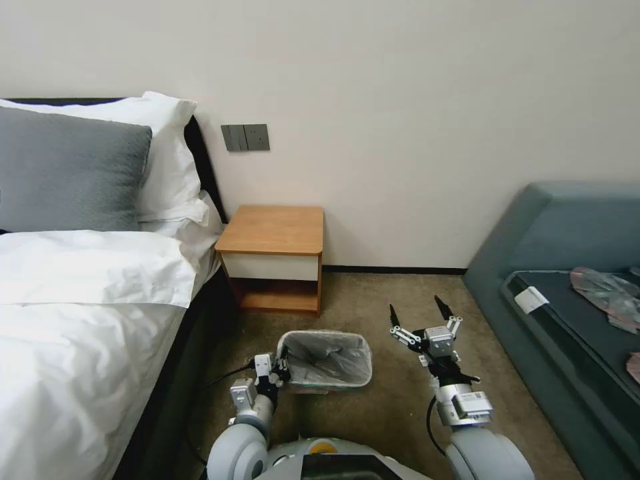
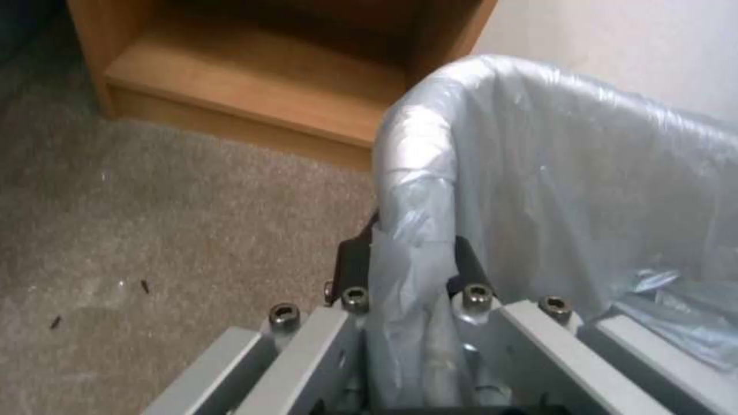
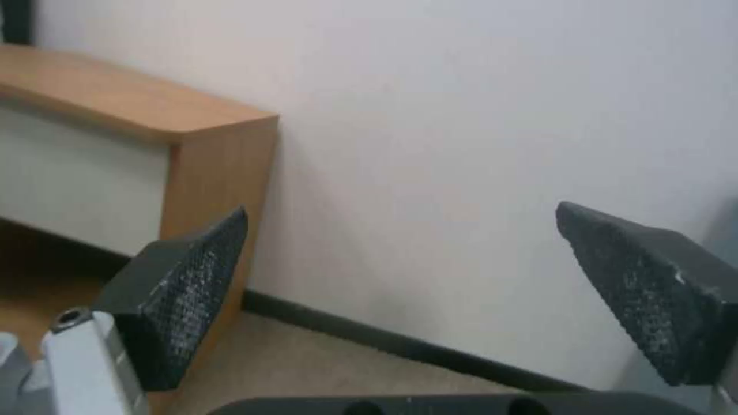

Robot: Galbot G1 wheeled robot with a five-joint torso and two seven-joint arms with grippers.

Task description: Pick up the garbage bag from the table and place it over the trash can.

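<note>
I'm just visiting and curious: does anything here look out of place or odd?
Little stands out. The garbage bag already lines the trash can, with the left gripper pinching its rim edge. Crumpled plastic bags lie on the sofa.

I see the thin, wrinkly translucent grey plastic garbage bag (image 2: 553, 173) shining glossily where it stretches over the rolled rim of the small cream plastic trash can (image 1: 293, 385). My left gripper (image 2: 411, 288) shows brushed grey metal links with shiny steel screw heads, its dark matt fingers (image 2: 350, 262) pinching a fold of the film. My right gripper (image 3: 400, 300) has matt black pads (image 3: 192, 288) with a rough, dimpled texture. The orange-brown wooden table (image 1: 277, 230) looks smooth and satin, its drawer front matt white. The beige carpet (image 2: 154, 230) is coarse and nubbly
</note>
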